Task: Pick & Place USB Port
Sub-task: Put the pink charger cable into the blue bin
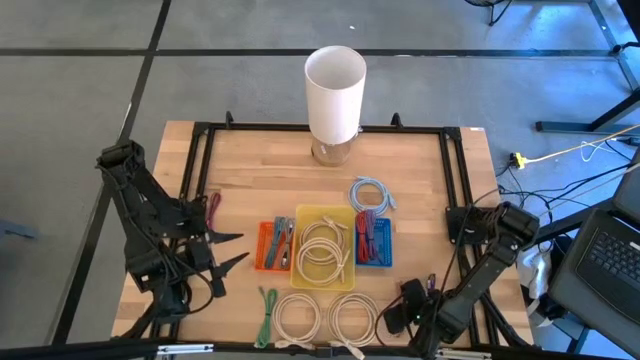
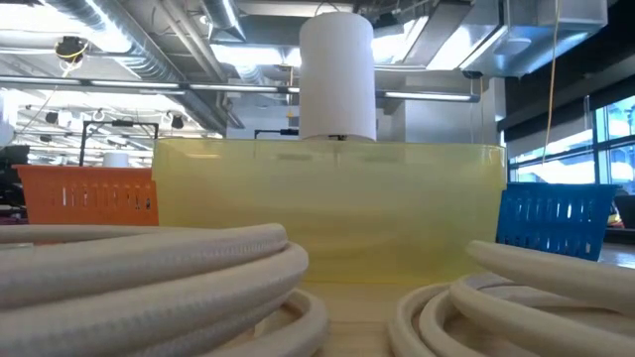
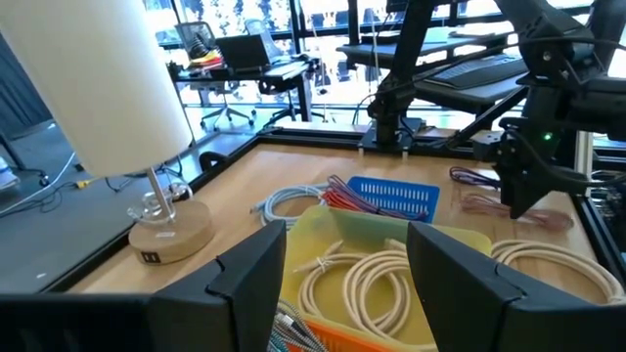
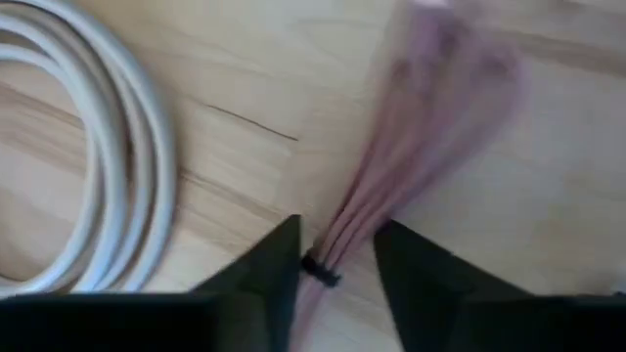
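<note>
High view: wooden table framed in black rail, a lamp with a white shade at the far edge, three small baskets in a row mid-table.
Baskets: orange basket on the left, yellow basket in the middle with cream cable coils in it, blue basket on the right with red and dark cables.
Loose cables: a grey coil just beyond the blue basket, two cream coils at the near edge, a green cable beside them.
Right gripper: down low at the near right corner of the table, beside the cream coils.
Right wrist view: and look at this, the pink-red cable bundle lies flat on the wood, running straight in between the two dark fingers.
Cable tie: the bundle's black tie sits right in the gap between the fingertips.
Right grip: fingers drawn in close on either side of the bundle; whether they actually pinch it, I cannot tell.
Left gripper: waiting off to the left of the orange basket, fingers spread apart, nothing between them.
Left wrist view: the lamp base, the yellow basket and blue basket lie ahead, with the right arm beyond them.
Low view: cream coils up close, the baskets behind.
</note>
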{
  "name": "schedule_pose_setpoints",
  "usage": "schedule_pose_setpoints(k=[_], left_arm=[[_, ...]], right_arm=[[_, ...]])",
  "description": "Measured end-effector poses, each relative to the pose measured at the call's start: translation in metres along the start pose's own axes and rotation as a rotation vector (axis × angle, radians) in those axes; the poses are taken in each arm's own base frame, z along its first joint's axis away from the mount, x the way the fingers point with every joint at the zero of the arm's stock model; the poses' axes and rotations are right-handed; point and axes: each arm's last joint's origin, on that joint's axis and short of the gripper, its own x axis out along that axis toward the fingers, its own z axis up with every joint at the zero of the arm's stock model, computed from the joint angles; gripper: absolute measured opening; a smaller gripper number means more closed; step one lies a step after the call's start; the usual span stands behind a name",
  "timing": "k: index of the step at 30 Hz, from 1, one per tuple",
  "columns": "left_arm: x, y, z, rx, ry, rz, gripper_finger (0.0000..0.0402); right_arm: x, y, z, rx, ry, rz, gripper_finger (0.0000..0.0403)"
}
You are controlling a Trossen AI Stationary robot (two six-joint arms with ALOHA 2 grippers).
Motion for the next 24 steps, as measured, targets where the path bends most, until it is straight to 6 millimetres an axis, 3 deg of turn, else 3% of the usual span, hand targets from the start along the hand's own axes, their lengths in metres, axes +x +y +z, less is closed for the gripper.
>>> schedule_pose_setpoints(k=[5,12,18,24], left_arm=[[0.000,0.000,0.000,0.000,0.006,-0.002,0.0207],[0.000,0.000,-0.001,-0.004,0.020,-0.008,0.0207],[0.000,-0.001,-0.001,-0.006,0.021,-0.008,0.0207],[0.000,-0.001,-0.001,0.011,0.020,-0.008,0.0207]], right_arm=[[0.000,-0.003,0.002,-0.015,-0.021,-0.032,0.0020],[-0.008,-0.006,0.009,-0.072,-0.150,-0.128,0.0016],[-0.055,0.013,0.014,-0.106,-0.209,-0.199,0.0016],[-0.091,0.032,0.028,-0.139,-0.387,-0.109,0.0016]])
